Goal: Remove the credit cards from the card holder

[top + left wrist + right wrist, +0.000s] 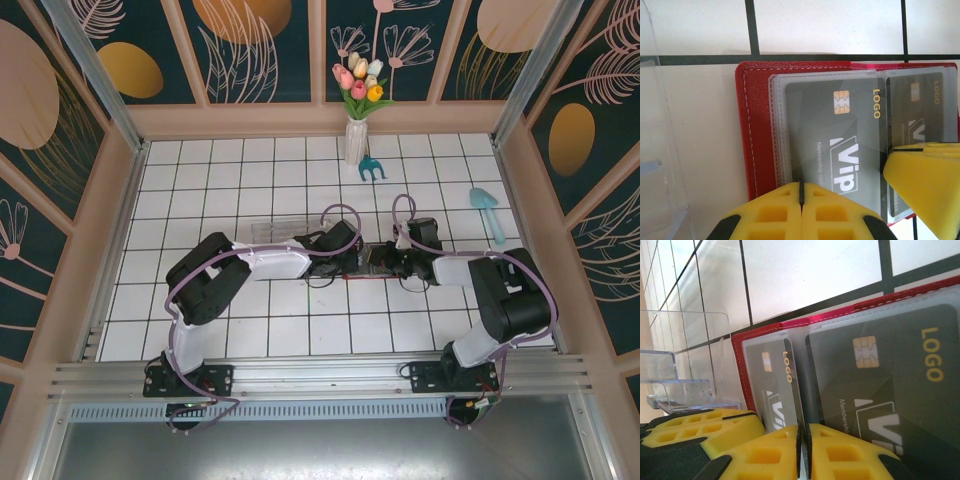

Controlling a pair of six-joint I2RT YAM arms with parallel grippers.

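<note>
Red card holder (752,130) lies open, showing two dark grey cards (840,135).

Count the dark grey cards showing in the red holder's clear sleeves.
2. One dark grey card sits in the sleeve by the card holder's stitched edge; the other sits in the next sleeve beside it. More may be hidden beneath them.

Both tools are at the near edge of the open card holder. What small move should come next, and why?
Probably ease the right tool back toward the near edge while the left tool pins the card holder: the left tool looks closed, the right one slightly open, and the dark grey cards lie inside their clear sleeves.
</note>
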